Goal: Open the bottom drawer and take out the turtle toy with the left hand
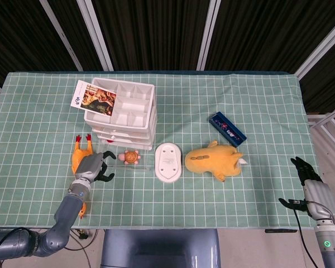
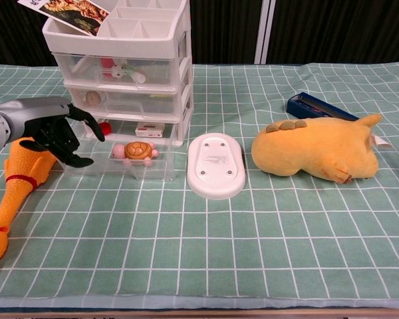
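Turtle toy (image 2: pixel 137 150) in pulled-out bottom drawer (image 2: pixel 120 167); left hand (image 2: pixel 51 130) fingers spread, empty; right hand (image 1: pixel 308 180) partly cut off, grasp unclear

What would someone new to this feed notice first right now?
Probably the white drawer tower at the left, its clear bottom drawer pulled out with the turtle toy inside. The left robot hand is at the drawer's left end, fingers spread, above a rubber chicken. To the right lies a big orange plush animal.
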Robot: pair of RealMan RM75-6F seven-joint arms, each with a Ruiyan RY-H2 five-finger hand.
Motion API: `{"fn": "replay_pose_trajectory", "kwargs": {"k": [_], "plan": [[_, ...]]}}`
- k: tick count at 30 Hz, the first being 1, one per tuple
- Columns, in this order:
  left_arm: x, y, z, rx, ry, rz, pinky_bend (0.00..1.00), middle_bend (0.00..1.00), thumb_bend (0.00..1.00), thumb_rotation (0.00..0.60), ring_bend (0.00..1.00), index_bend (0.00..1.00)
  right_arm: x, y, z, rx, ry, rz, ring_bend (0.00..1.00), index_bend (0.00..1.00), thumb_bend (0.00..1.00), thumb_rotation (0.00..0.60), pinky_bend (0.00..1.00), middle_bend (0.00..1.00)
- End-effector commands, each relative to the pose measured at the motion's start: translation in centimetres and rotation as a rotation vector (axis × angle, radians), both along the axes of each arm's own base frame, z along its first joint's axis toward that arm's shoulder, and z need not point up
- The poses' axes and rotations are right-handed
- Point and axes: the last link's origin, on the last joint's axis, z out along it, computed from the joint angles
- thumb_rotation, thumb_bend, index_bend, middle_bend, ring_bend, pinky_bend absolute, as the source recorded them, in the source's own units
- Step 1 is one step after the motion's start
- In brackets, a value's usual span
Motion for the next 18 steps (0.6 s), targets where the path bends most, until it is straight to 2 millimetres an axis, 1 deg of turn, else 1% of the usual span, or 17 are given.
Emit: {"fn": "replay_pose_trajectory", "kwargs": {"k": [1,5,10,18], "plan": [[1.1,1.0,0.7,0.044,0.008,-0.042,1.00,0.93,0.28,0.600,0.96,0.31,0.0,0.0,0.0,0.000,-0.001,0.000,0.00,0.00,0.12,0.600,0.19,0.00],[2.2,2.5,1.0,0.073,0.058,-0.083,1.00,0.98,0.30,0.600,1.00,0.36,0.0,0.0,0.0,0.001,-0.002,0.000,0.00,0.00,0.12,0.600,0.19,0.00],[2.8,4.1,0.4,0.076,0.126,-0.070,1.00,1.00,0.30,0.600,1.00,0.37,0.0,0.0,0.0,0.000,-0.003,0.000,0.00,0.00,0.12,0.600,0.19,0.00],[2.8,5.1,-1.5,0.040,0.228,-0.038,1.00,1.00,0.30,0.600,1.00,0.37,0.0,0.0,0.0,0.001,-0.011,-0.002,0.00,0.00,0.12,0.600,0.19,0.00]]}}
